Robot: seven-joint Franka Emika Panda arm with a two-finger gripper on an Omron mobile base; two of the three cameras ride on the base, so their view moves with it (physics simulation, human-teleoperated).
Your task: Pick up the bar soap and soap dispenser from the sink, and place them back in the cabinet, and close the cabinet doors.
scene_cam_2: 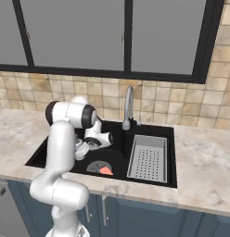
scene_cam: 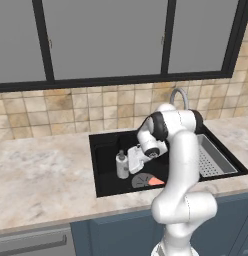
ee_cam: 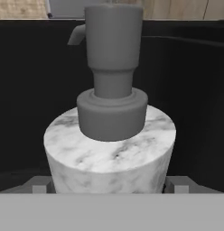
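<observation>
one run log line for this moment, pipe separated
stage: reach for soap dispenser | pincer: open, fingers either side of the bottle | bar soap: on sink floor by drain | nothing lifted

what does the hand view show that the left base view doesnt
Hand view alone: the soap dispenser seen close, its marbled white body between the two finger tips, jaws open on either side, and its grey pump top with a small spout.

Left base view alone: the bar soap lying by the round drain, the perforated tray, the faucet, the stone counter and the window panes.

Both: the soap dispenser standing upright in the black sink, with the gripper right at it.
</observation>
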